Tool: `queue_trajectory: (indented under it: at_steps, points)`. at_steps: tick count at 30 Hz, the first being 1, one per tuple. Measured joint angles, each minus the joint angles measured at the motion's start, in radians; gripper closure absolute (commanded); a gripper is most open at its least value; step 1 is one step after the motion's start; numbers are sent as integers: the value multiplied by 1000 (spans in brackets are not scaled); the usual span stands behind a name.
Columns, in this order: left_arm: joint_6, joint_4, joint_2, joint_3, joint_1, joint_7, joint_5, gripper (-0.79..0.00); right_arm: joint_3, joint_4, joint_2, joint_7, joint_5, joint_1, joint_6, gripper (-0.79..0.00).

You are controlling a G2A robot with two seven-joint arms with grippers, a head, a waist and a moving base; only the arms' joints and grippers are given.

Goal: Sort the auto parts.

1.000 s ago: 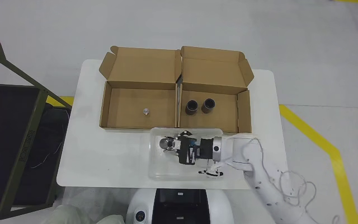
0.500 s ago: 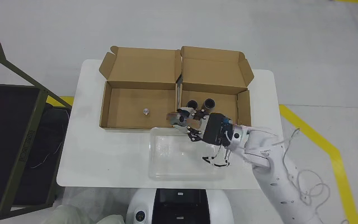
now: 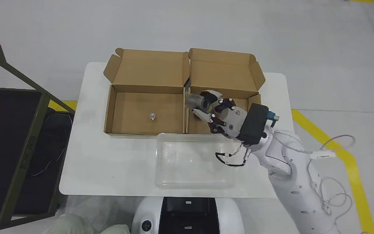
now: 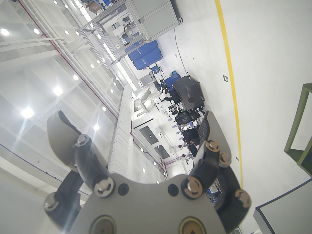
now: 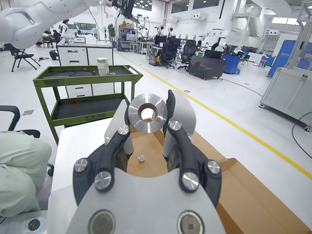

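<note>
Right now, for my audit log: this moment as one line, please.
right claw: shut on metal ring, over right box | left claw: open, raised | small part: in left box

I see 1 green cart (image 5: 73, 118) at the left of the right wrist view, with 1 white jar (image 5: 102, 66) on its top shelf. A yellow floor line (image 3: 324, 137) crosses the right of the top view.

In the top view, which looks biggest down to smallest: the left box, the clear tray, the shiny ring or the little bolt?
1. left box
2. clear tray
3. shiny ring, held up nearer the camera, so it may look bigger than it is
4. little bolt
</note>
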Motion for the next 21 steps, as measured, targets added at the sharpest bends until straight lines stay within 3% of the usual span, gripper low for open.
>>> queue_trajectory:
  at_steps: [10, 21]
  points:
    - [0, 0, 0, 0, 0, 0, 0, -785, -57, 14, -7, -35, -22, 20, 31, 0]
    - [0, 0, 0, 0, 0, 0, 0, -785, -154, 102, -24, 35, -44, 87, 97, 0]
